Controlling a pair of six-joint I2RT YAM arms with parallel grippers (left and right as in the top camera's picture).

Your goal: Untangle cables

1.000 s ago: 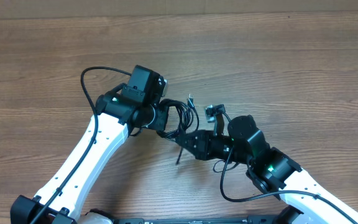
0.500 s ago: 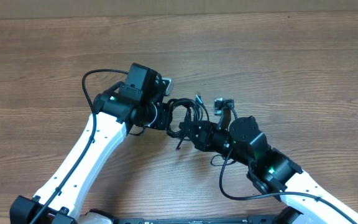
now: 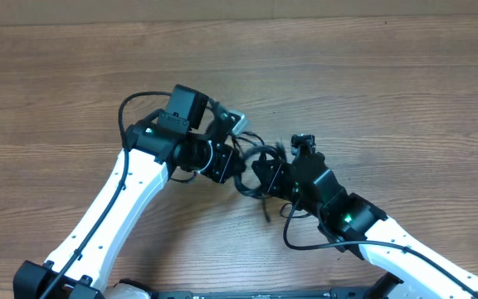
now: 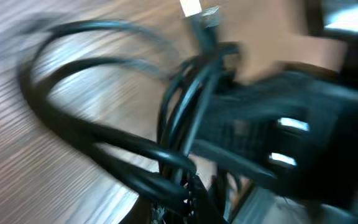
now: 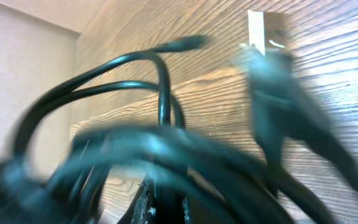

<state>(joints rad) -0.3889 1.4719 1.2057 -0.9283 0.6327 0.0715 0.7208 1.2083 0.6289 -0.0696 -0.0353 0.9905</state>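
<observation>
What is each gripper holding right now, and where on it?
Both are shut on the cables: left gripper and right gripper each pinch mid-cord loops.

Thin black cables [image 4: 123,152] tangled in loops, silvery plug tips [image 4: 197,9] protruding.

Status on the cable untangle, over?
Left gripper shut on cables. Right gripper shut on cables too. Cables tangled between them. Grippers crowd each other.
</observation>
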